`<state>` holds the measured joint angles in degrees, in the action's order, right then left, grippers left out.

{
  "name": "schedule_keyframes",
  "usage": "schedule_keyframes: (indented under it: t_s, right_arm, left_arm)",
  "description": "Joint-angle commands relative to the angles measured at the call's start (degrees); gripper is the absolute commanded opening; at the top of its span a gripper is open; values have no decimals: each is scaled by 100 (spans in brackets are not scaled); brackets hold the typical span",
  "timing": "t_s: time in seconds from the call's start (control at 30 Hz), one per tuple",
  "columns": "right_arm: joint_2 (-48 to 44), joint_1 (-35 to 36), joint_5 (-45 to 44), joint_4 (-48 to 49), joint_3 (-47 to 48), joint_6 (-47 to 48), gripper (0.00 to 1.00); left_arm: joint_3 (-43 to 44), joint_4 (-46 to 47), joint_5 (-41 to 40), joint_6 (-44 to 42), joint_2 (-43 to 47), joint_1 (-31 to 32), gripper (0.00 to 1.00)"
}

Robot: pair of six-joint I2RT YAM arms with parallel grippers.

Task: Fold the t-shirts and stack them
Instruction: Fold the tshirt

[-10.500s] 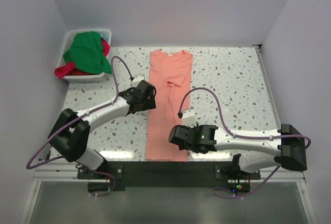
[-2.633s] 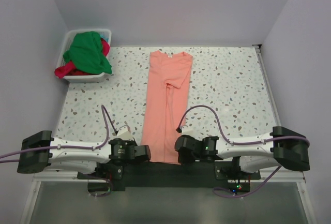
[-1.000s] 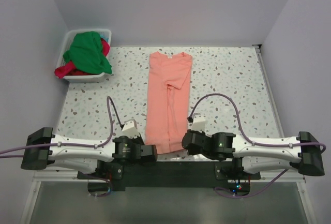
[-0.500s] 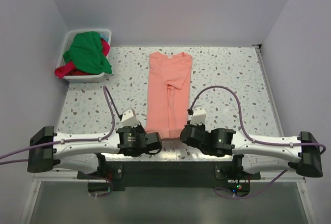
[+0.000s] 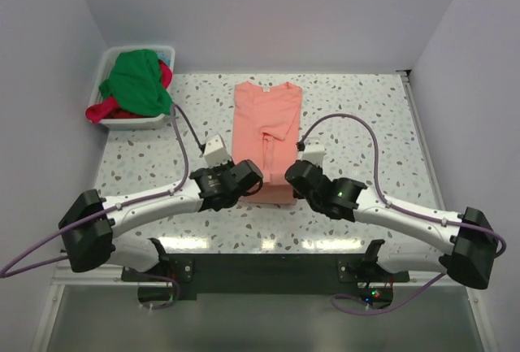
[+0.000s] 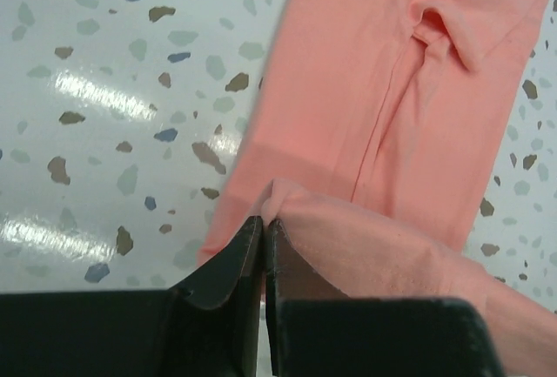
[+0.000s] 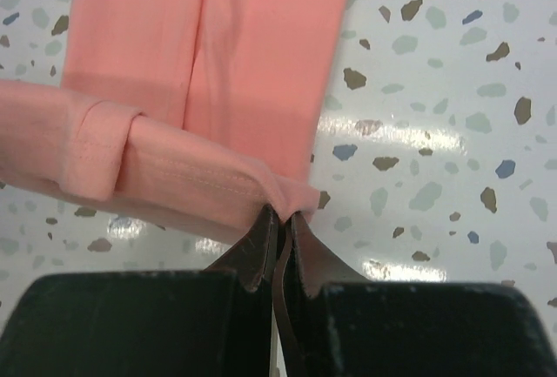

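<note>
The salmon-pink t-shirt (image 5: 268, 116) lies lengthwise in the middle of the table, its sleeves folded in. Its near hem is lifted and doubled back over the lower part. My left gripper (image 5: 253, 181) is shut on the hem's left corner (image 6: 280, 196). My right gripper (image 5: 291, 175) is shut on the hem's right corner (image 7: 300, 196). In the wrist views the flat cloth (image 6: 392, 90) (image 7: 252, 55) stretches beyond both pairs of fingers. The bright green t-shirt (image 5: 134, 80) and the red-magenta t-shirt (image 5: 106, 110) sit bunched in the tub.
The white plastic tub (image 5: 130, 123) stands at the table's far left corner. The speckled table (image 5: 366, 116) is bounded by walls on the left, back and right. Purple cables loop above both arms.
Both grippers have moved from the table's near edge toward the far side, carrying the pink shirt's hem. The shirt's lower part now folds over itself and its visible length is shorter.
</note>
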<state>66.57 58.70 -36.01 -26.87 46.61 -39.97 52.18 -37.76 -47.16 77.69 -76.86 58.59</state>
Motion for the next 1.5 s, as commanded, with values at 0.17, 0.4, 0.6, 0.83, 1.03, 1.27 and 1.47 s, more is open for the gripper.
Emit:
schedule_keyframes:
  t_s: [0.17, 0.4, 0.6, 0.83, 1.03, 1.27, 1.47]
  right_arm:
    - [875, -991, 489, 1193, 726, 1077, 0]
    - [1868, -1712, 1034, 1694, 1289, 1342, 0]
    - [2799, -2222, 1324, 1808, 2043, 1500, 0]
    - [3599, -2494, 1474, 1870, 2589, 1501, 0]
    - [4092, -2626, 1404, 1695, 3082, 1492, 0]
    - [4189, -2723, 1263, 1729, 3240, 1377, 27]
    - [4207, -2750, 1079, 1729, 3311, 1263, 31]
  left_arm:
    - [828, 1428, 119, -1818, -847, -1006, 0]
    - [1285, 1965, 531, -2425, -1629, -1631, 0]
    - [1759, 2246, 813, -2759, -2262, -1973, 0]
    - [2164, 2712, 1234, -3312, -2878, -2509, 0]
    - [2190, 3344, 1752, -3751, -3142, -2843, 15]
    - [2568, 3679, 2017, -4288, -3528, -3020, 63]
    - [2692, 3908, 1974, -4491, -3503, -3116, 67]
